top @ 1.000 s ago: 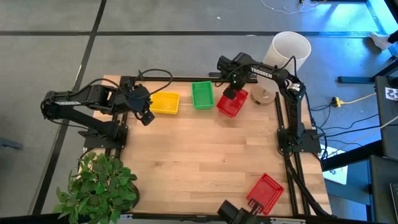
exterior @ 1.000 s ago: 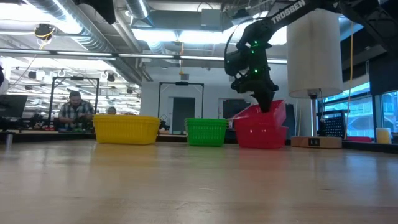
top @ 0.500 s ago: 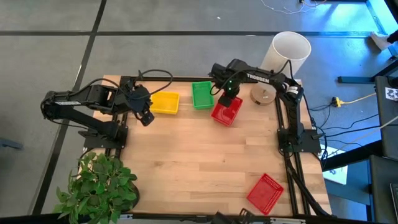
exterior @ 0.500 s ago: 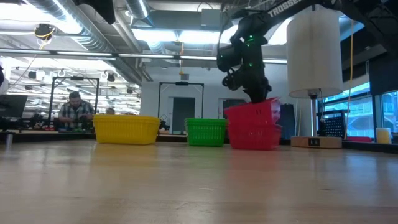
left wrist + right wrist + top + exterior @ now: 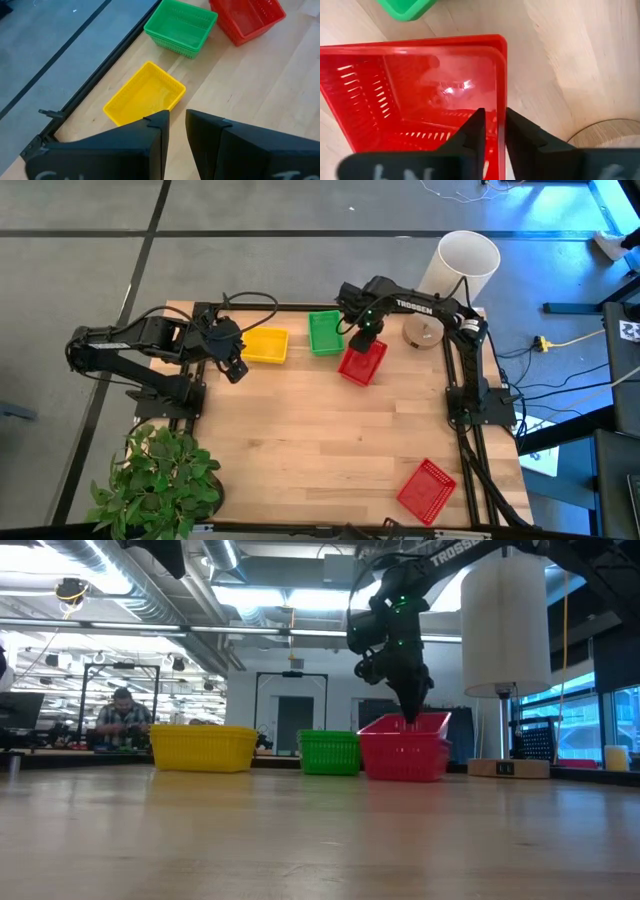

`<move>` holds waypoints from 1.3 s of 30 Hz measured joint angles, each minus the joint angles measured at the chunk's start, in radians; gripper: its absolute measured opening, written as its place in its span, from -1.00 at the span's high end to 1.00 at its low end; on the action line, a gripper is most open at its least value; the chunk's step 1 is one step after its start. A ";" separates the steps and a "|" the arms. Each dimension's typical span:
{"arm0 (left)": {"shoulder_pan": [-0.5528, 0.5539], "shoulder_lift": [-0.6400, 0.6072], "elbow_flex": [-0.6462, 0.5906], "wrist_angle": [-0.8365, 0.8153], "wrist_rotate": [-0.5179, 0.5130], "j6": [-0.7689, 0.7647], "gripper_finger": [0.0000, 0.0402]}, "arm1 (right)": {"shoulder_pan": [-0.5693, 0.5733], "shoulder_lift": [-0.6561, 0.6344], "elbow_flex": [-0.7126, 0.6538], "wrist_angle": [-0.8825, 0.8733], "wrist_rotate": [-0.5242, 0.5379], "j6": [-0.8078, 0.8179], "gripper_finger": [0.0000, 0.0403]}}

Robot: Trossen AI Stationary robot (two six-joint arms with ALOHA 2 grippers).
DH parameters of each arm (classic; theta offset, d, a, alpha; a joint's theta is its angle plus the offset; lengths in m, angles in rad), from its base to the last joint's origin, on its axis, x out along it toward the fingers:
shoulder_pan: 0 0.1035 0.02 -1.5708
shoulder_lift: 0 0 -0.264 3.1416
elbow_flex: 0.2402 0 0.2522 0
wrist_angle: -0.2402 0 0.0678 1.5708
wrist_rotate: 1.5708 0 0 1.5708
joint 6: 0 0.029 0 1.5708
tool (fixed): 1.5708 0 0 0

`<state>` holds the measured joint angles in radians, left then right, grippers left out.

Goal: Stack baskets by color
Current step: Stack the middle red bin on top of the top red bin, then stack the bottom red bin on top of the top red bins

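Observation:
Two red baskets (image 5: 362, 363) sit nested and level on the table, just right of the green basket (image 5: 325, 333). My right gripper (image 5: 495, 125) points down over their far end, open, one finger on each side of the far wall's rim (image 5: 500, 85). The yellow basket (image 5: 266, 346) rests left of the green one. A third red basket (image 5: 427, 490) lies at the near right corner. My left gripper (image 5: 236, 370) hangs above the table beside the yellow basket, fingers a little apart with nothing between them (image 5: 177, 130). My right gripper comes from above with its fingers (image 5: 470, 135) across the far short wall of the top red basket, one inside and one outside. Whether they touch the rim I cannot tell. The basket sits level in the one below, on the table.
A tall white cylinder (image 5: 466, 260) stands off the far right corner, with a round wooden disc (image 5: 422, 332) beside it on the table. A potted plant (image 5: 160, 480) fills the near left corner. Bare wood lies across the table's middle and near side.
My right gripper has moved toward the table's left, closer to the green basket, and the red baskets have slid with it. The upper red basket, tilted up at one end before, now sits level inside the lower one.

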<state>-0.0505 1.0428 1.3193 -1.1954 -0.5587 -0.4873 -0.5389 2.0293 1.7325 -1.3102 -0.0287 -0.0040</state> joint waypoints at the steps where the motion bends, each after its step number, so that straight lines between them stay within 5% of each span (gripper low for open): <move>1: 0.000 0.000 0.000 0.000 0.000 0.000 0.73 | 0.002 0.000 0.000 0.000 0.000 0.000 0.62; 12: 0.000 0.000 0.000 0.000 0.005 0.000 0.73 | 0.035 0.000 0.035 -0.054 0.008 -0.002 0.46; 20: 0.000 0.000 0.000 -0.001 0.029 0.002 0.73 | 0.093 -0.026 0.222 -0.121 0.178 -0.001 0.46; 39: 0.000 0.000 0.000 -0.001 0.029 0.065 0.73 | 0.404 -0.382 0.295 -0.151 0.103 -0.029 0.45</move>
<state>-0.0509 1.0428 1.3193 -1.1965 -0.5297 -0.4223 -0.1344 1.6475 2.0274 -1.4608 0.0742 -0.0332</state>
